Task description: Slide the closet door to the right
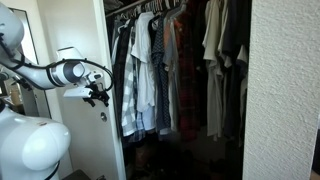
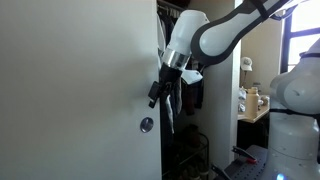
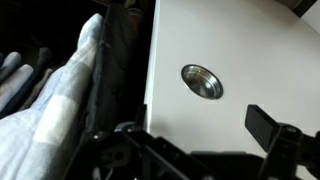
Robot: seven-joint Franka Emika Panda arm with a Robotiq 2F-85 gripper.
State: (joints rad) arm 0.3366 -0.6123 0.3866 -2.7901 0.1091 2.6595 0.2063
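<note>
Smooth flat white closet door (image 3: pixel 240 50) with round, dished silver pull (image 3: pixel 202 81); black gripper (image 2: pixel 158 94), jaws spread and empty, at the panel's edge beside hanging checked shirts (image 1: pixel 135 80)

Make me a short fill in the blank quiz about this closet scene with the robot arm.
1. The colour of the closet door is ___.
2. The shape of its recessed silver pull is ___.
3. In both exterior views the claw is ___ up the door than the pull.

Missing words: white; round; higher.
</note>
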